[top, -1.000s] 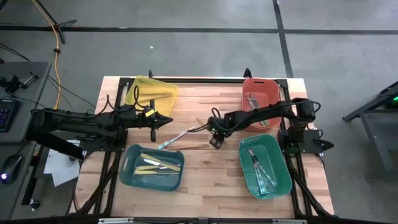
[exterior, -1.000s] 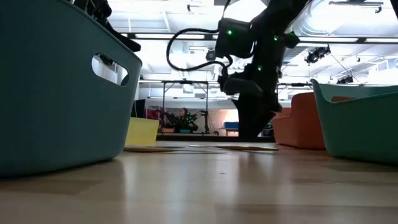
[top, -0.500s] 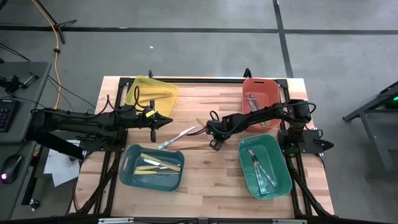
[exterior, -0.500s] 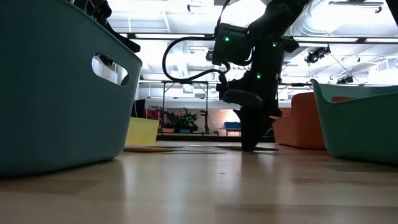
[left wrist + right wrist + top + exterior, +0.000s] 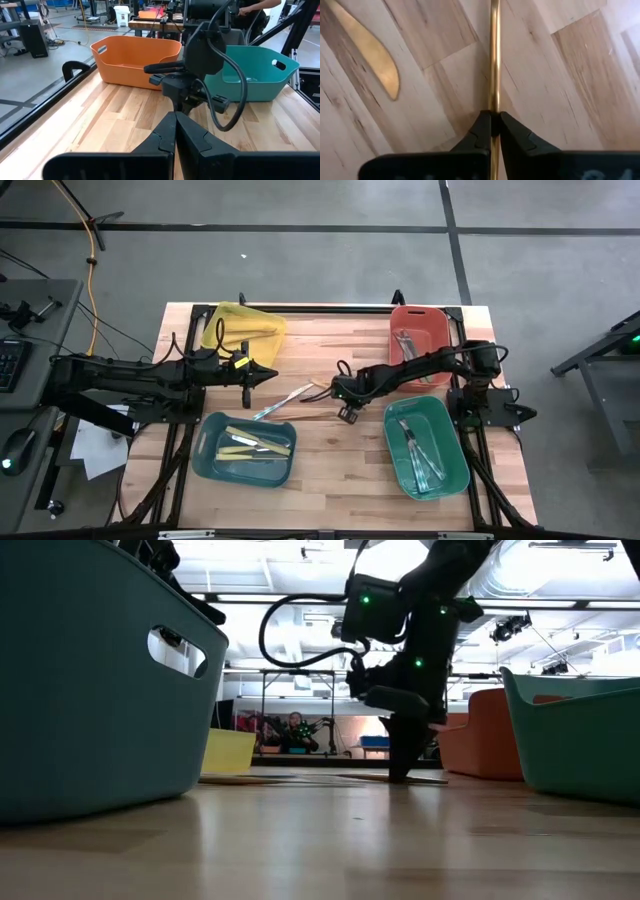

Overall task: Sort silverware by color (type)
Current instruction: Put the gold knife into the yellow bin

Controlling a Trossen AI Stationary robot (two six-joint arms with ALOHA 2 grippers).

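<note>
Right gripper down on the counter near its middle, left of the orange bin, fingers pinching a thin gold-tan utensil handle lying flat on the wood; a second gold-tan piece just beside it, apart. Left gripper hovering left of that spot, fingers pressed together on nothing, pointing toward the right arm. Best done by lifting straight up with the pinch kept firm, since a thin round handle will probably want to swivel or slip; worth clearing the neighbouring pieces before swinging away, then carrying level to the bin holding matching gold-tan ware, likely the yellow bin, and letting go low inside its wall. Count: four bins, namely yellow, orange, dark teal and green-teal; two arms; roughly three loose utensils left on the counter left of the orange bin, one a pale teal-tinted piece; three or four cream pieces in the dark teal bin; exact numbers in the other bins hard to tell.
</note>
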